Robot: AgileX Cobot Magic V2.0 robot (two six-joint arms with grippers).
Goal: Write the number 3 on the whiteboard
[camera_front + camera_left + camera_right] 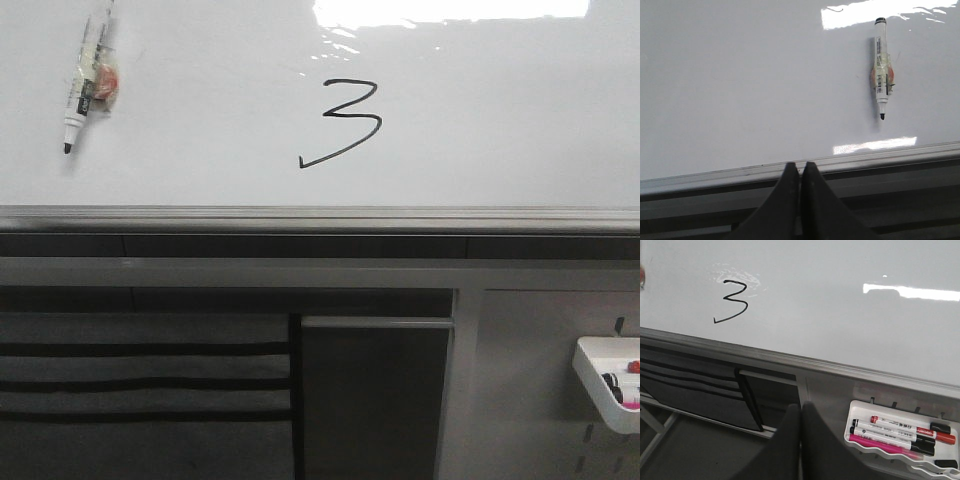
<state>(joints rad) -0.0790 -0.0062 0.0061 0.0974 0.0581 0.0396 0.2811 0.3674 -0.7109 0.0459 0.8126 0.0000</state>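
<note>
Black ink forms the number 3 low on the whiteboard, one digit, finished in our judgement. One uncapped marker clings to the board, well apart from it; several markers lie in one tray. Our left hand and right hand are both closed, empty. A stray sweep could smear wet ink.

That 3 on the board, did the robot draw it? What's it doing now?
A black number 3 is drawn on the whiteboard. Who drew it can't be told. The uncapped marker sits on the board, off to the left. The left gripper and right gripper are both shut and empty. More markers lie in a tray.
</note>
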